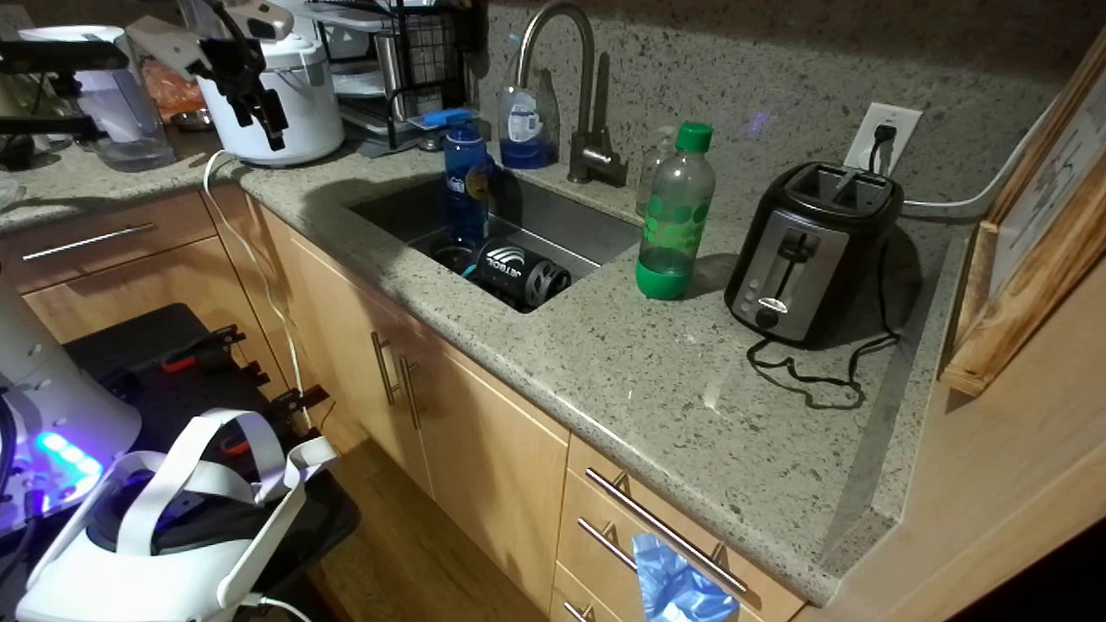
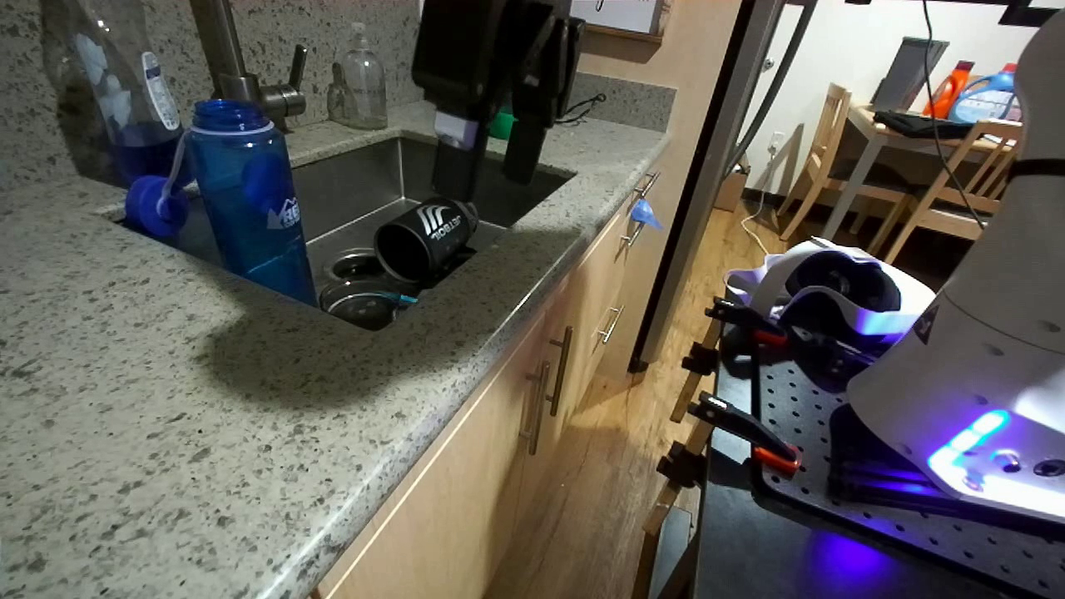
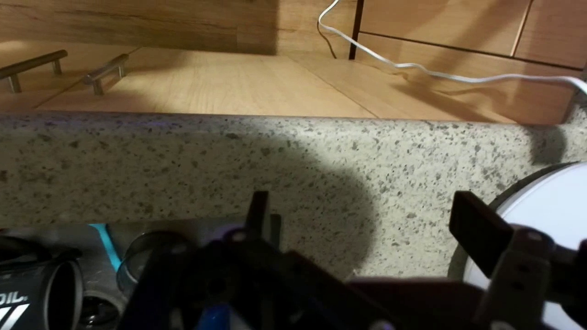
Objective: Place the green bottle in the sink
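Can see the green bottle [image 1: 676,216] upright on the countertop [image 1: 622,371] between sink [image 1: 562,212] and toaster [image 1: 795,268], with long axis vertical and cap [image 1: 694,137] pointing up. Can see the gripper [image 3: 362,217] spread wide.

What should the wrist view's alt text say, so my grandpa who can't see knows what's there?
Black robot fingers, spread apart, hang above a speckled counter. Lower left, the sink holds a black cup on its side; at right, part of a white rounded appliance shows. Wooden cabinets show near the top.
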Available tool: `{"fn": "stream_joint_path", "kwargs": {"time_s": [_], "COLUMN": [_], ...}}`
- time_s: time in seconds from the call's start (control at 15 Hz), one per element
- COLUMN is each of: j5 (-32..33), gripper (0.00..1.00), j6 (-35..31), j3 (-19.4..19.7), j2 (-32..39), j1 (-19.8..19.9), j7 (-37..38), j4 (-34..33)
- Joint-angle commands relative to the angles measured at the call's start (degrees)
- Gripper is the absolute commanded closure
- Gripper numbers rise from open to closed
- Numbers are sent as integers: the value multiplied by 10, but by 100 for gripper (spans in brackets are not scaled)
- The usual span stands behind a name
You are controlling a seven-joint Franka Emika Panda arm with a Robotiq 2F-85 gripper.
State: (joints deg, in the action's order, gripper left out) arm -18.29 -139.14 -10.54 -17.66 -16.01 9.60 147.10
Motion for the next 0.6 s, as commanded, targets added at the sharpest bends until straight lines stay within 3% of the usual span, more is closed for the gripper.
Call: {"fn": "stream_joint_path", "kwargs": {"time_s": [0.0,0.53], "j5": [-39,-31], "gripper": [0,0], "j6": [41,34], "j3": [6,-5], "j2": [16,10], "j1": [-17,-7], "j7": [-57,-40], "j4": [-25,-14]}}
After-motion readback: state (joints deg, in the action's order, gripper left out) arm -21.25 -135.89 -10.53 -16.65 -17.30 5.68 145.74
